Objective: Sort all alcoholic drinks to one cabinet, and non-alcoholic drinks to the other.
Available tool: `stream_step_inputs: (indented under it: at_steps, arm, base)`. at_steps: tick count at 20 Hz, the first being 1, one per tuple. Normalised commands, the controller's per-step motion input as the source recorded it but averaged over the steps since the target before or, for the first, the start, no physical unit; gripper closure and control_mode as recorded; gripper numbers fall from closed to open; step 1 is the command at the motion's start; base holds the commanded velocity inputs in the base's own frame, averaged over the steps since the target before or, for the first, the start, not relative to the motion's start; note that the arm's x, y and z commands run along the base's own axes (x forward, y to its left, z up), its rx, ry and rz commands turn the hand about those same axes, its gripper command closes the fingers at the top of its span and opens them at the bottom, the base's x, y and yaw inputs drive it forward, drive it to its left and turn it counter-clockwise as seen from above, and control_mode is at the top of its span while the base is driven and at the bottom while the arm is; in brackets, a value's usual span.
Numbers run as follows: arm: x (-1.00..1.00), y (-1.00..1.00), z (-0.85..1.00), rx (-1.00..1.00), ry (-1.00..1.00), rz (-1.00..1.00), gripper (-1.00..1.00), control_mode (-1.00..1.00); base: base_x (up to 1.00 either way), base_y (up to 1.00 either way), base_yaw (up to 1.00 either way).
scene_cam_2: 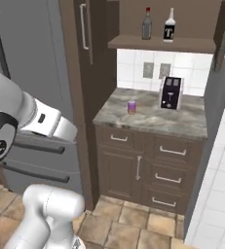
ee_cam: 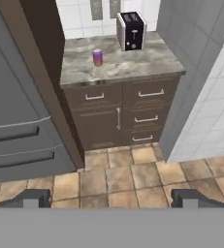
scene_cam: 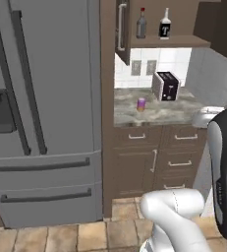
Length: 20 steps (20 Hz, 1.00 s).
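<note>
Gripper (ee_cam: 111, 198): nearest item in hand view, fingertips (ee_cam: 33, 197) spread wide, nothing between them, well back from the counter and aimed down over floor tiles (ee_cam: 113, 177) toward the drawers (ee_cam: 145, 104). Purple can (scene_cam: 141, 104) w/ orange-yellow lower band: non-alc., upright on counter (scene_cam: 156, 115), left of toaster (scene_cam: 166, 85), near but apart; not yet put away. Dark grey bottle (scene_cam: 141, 23) w/ red cap: alc., upright on shelf of open upper cabinet (scene_cam: 184, 41). Square bottle (scene_cam: 165, 24) w/ black label, pale neck: alc., same shelf, just right of grey bottle, apart. Cabinet door (scene_cam: 122, 29): swung open at left of shelf. Fridge (scene_cam: 41, 108): shut, left of counter. Status, judged: alc. half looks done, both bottles together in one cabinet. Non-alc. half looks unfinished; purple can left on counter, needs pickup and move to the other cabinet. Red can: can't place it, so can't say stowed or pending. Next, prob.: approach counter, close fingers on purple can.
</note>
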Motion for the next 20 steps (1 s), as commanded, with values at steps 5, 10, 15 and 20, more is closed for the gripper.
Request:
stream_step_inputs:
  at_steps: [5,10,15,20]
  arm:
    - [0.00,0.00,0.00,0.00,0.00,0.00,-1.00,1.00]
    - [0.00,0.00,0.00,0.00,0.00,0.00,-1.00,1.00]
    - [0.00,0.00,0.00,0.00,0.00,0.00,-1.00,1.00]
    - [0.00,0.00,0.00,0.00,0.00,0.00,-1.00,1.00]
  base:
    - [0.99,-0.74,0.07]
    - [1.00,-0.46,0.07]
    - [0.77,-0.11,0.09]
    - [0.47,-0.09,0.09]
